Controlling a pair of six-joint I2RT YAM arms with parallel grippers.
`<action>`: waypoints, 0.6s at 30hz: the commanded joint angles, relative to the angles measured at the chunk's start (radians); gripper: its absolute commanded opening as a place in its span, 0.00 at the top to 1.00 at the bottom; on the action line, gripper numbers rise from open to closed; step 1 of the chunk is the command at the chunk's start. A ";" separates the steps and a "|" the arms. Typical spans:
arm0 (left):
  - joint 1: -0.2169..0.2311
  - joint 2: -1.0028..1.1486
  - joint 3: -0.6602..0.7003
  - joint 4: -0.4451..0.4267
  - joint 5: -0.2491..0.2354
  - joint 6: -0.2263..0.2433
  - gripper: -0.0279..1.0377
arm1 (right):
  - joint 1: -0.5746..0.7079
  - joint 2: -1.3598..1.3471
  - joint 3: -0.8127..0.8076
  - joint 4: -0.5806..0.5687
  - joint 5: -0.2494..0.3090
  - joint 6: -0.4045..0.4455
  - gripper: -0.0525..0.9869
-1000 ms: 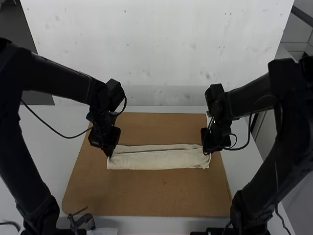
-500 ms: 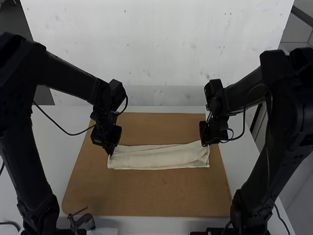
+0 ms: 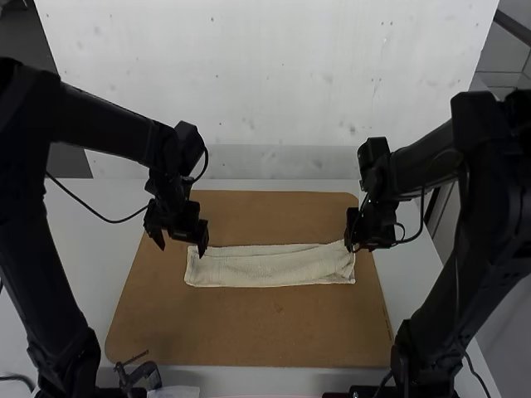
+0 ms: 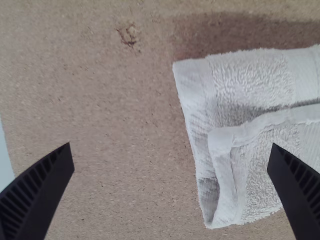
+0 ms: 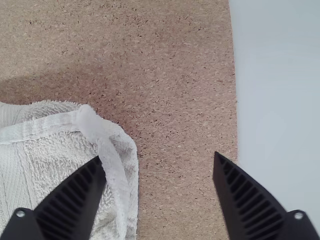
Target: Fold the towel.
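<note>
Left gripper and right gripper are being held wide open around the towel's 9 and 3; layered edges are being revealed by wrist cams.

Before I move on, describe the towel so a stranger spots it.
On the white table lies a brown cork board. Across its middle runs the cream towel, folded into a long strip, its ends near the left gripper and right gripper. Its pale, fuzzy surface sets it apart from the speckled board beneath.
</note>
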 commanded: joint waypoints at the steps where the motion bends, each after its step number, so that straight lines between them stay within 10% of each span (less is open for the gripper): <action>1: 0.037 -0.117 0.004 0.001 0.021 0.033 0.03 | -0.032 -0.063 -0.021 0.000 -0.093 0.028 0.15; 18: 0.091 -0.252 -0.048 0.017 0.031 0.076 0.03 | -0.088 0.048 0.001 -0.022 -0.180 0.111 0.09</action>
